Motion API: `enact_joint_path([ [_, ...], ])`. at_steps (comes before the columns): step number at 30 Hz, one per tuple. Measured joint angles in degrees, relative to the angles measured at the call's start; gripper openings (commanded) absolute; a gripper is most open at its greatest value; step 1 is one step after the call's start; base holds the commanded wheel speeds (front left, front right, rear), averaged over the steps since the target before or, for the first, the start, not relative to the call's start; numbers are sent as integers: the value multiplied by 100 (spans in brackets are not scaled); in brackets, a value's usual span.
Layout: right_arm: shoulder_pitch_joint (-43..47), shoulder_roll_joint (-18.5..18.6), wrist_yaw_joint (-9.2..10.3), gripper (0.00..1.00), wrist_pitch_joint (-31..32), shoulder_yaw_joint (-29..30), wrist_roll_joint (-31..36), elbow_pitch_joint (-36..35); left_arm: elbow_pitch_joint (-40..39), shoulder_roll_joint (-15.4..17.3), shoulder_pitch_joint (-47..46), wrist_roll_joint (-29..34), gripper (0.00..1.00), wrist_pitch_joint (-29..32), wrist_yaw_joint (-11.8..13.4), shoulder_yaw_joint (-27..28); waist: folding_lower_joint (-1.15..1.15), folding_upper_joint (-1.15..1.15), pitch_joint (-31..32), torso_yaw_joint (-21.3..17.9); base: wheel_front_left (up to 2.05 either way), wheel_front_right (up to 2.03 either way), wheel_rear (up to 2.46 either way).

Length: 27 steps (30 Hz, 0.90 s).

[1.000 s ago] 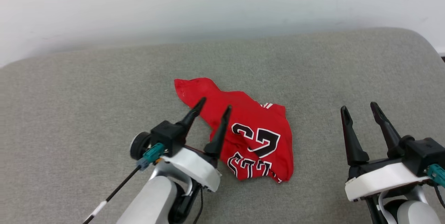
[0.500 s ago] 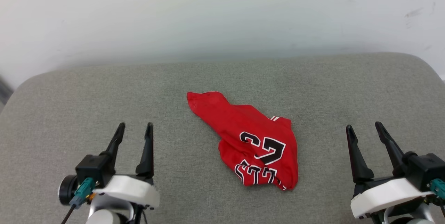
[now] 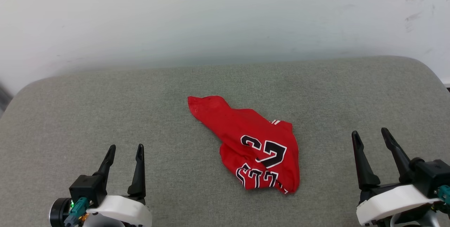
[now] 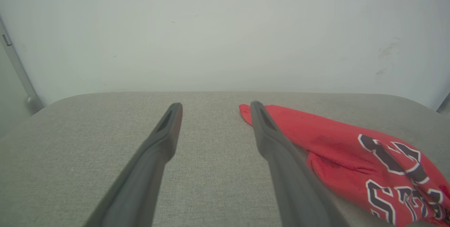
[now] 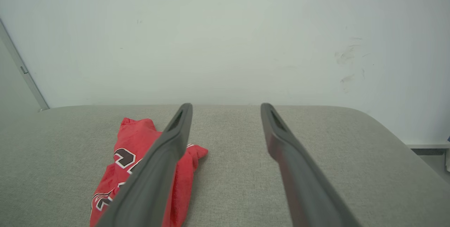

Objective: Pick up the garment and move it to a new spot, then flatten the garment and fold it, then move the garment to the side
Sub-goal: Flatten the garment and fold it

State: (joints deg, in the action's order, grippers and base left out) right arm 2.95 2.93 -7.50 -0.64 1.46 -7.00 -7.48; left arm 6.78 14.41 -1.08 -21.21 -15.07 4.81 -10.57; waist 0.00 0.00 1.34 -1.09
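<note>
The red garment (image 3: pixel 251 142) lies crumpled in a loose heap at the middle of the grey cushioned surface (image 3: pixel 105 107), its black white-outlined "23" and lettering facing up. My left gripper (image 3: pixel 126 151) stands open at the lower left, well clear of the cloth. At the lower right my right gripper (image 3: pixel 371 134) is open too, apart from the garment. The left wrist view has the garment (image 4: pixel 351 156) to the right of the open left gripper (image 4: pixel 214 106). The right wrist view has the garment (image 5: pixel 130 156) behind the left finger of the open right gripper (image 5: pixel 226 106).
A pale wall (image 3: pixel 225 16) rises directly behind the cushioned surface. The surface's rounded corners show at far left and at far right (image 3: pixel 427 70). Bare grey fabric lies on both sides of the garment.
My left gripper pulled back from over the garment to the lower left, open and holding nothing. The camera view shifted upward, showing more wall. The garment lies where it was.
</note>
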Motion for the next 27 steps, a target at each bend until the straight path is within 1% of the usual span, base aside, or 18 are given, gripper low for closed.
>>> enact_joint_path([
  [8, -2, 0, 0, 100, 9, -34, -35, -42, 9, 9, -17, 2, 100, 23, -9, -46, 0, 0, -41, 54, 0, 0, 0],
  [12, -2, 1, 0, 100, 22, -15, -42, -69, 25, 58, -230, -3, 100, 322, -94, -181, 0, 0, -109, 122, 0, 0, 0],
  [16, -30, 0, 0, 100, 66, -40, -41, -176, 74, 51, -736, -20, 100, 888, -315, -469, 0, 0, -283, 173, 0, 0, 0],
  [21, -219, 0, 0, 100, 88, -121, 2, -268, 224, -54, -1502, -19, 100, 1624, -538, -831, 1, 0, -602, 176, 0, 0, 0],
  [22, -219, 0, 0, 100, 88, -121, 2, -268, 224, -54, -1502, -19, 100, 1624, -538, -831, 1, 0, -602, 176, 0, 0, 0],
  [23, -287, 0, 0, 100, 102, -145, 8, -281, 309, -108, -1767, -43, 100, 1909, -636, -967, 0, 0, -735, 147, 0, 0, 0],
  [27, -420, 0, 0, 100, 91, -172, 20, -312, 566, -176, -2177, -137, 100, 2615, -791, -1192, 1, 0, -1002, 37, 0, 0, 0],
])
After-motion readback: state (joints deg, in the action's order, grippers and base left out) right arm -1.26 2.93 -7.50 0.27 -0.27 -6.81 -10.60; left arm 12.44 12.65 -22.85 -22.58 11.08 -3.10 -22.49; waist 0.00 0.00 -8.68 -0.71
